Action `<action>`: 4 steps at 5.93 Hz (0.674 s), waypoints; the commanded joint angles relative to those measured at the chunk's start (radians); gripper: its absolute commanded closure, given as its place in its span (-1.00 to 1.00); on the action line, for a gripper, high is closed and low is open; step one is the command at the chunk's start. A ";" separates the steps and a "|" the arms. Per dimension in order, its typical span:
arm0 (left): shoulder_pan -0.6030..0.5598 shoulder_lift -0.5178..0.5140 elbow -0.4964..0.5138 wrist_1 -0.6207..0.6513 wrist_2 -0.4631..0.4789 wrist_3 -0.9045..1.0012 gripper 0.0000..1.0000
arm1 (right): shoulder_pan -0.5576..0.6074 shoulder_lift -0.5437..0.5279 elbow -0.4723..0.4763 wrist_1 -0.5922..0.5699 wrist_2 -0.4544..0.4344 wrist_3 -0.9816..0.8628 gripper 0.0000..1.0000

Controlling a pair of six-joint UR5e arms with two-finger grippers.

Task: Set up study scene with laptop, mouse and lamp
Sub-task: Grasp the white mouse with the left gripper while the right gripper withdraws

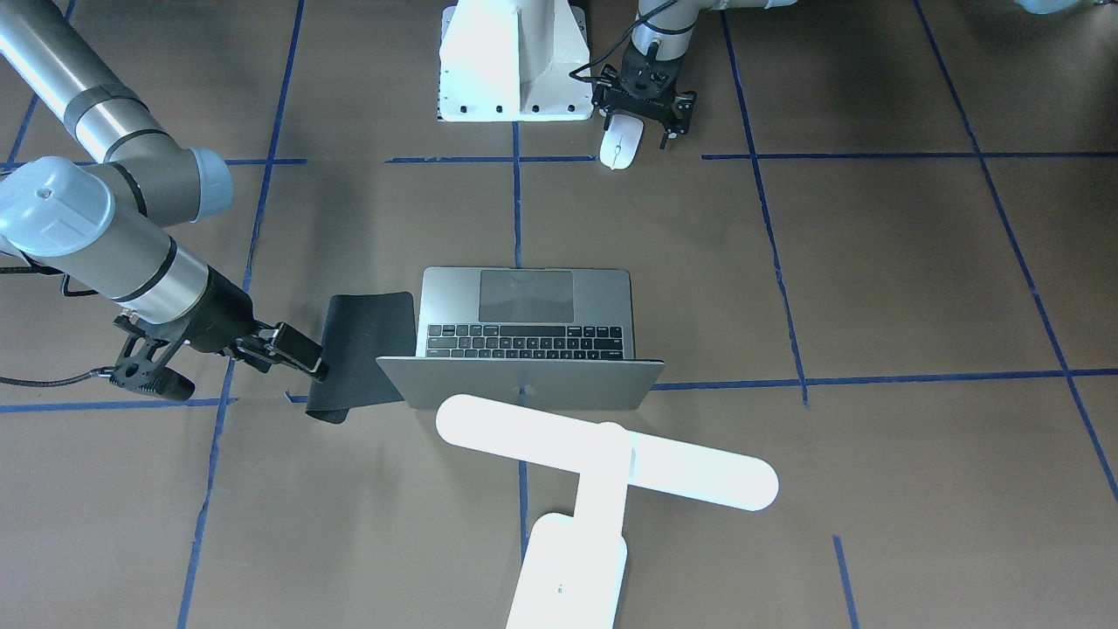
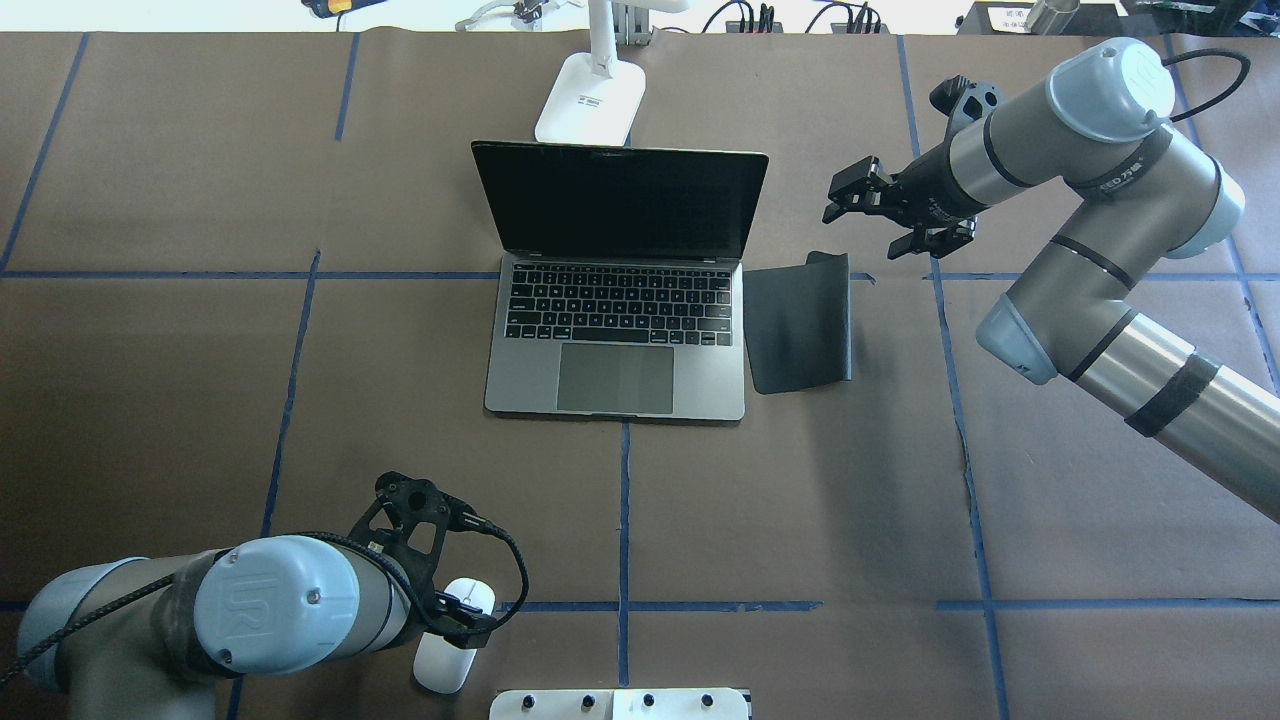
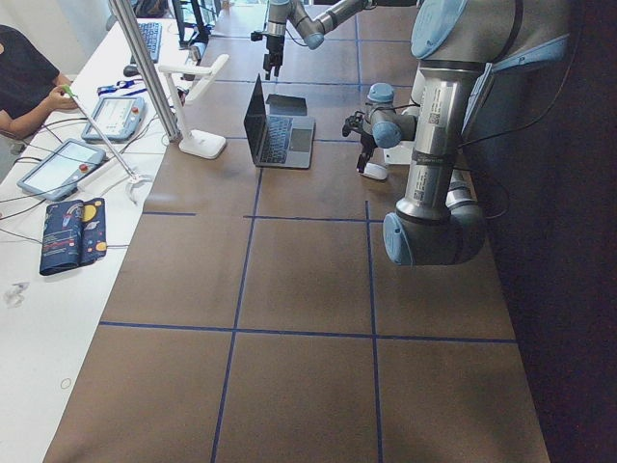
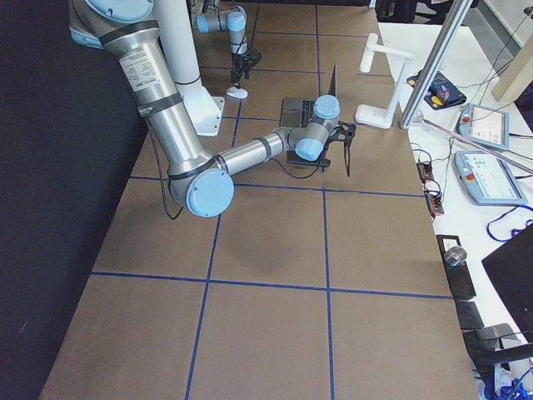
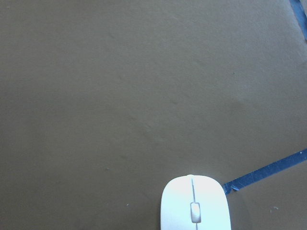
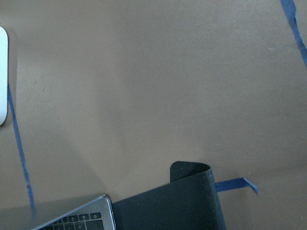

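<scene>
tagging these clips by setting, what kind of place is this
Probably a robotics lab: a left arm and right arm reach over a tape-gridded table, with teach pendants on a side bench.

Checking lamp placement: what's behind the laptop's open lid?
The lamp: its white base stands just behind the laptop lid. In the front-facing view its bar head overlaps the lower edge of the lid's back. From overhead, the lid covers the gap between them.

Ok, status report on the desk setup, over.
Both open: left gripper at the mouse, right gripper by the mat. Laptop open, lamp beyond it. Mat corner curled.
</scene>
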 commanded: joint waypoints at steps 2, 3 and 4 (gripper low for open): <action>0.018 -0.037 0.040 0.000 -0.001 -0.004 -1.00 | 0.002 -0.008 0.011 0.002 0.000 0.000 -1.00; 0.022 -0.036 0.048 0.003 0.001 -0.003 -1.00 | 0.002 -0.012 0.012 0.002 0.000 0.000 -1.00; 0.025 -0.037 0.061 0.002 -0.001 -0.006 -1.00 | 0.002 -0.013 0.017 0.002 0.000 0.000 -1.00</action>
